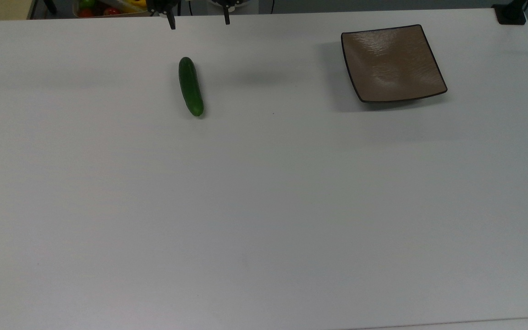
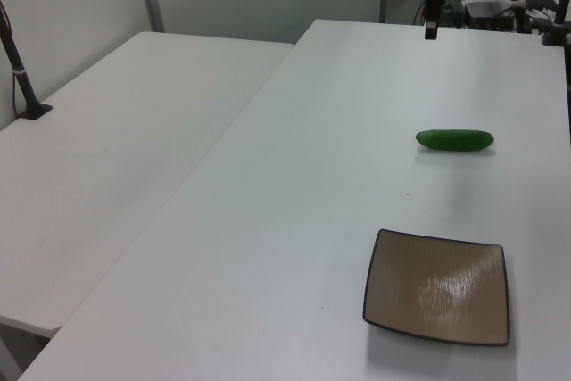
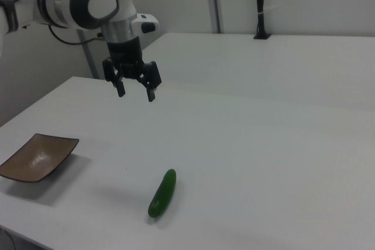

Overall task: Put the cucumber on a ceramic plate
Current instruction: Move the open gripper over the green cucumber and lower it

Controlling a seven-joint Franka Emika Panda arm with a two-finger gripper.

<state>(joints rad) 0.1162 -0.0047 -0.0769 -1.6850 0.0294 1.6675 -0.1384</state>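
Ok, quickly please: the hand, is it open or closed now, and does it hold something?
Hand: open, holding nothing, up in the air above the white table.
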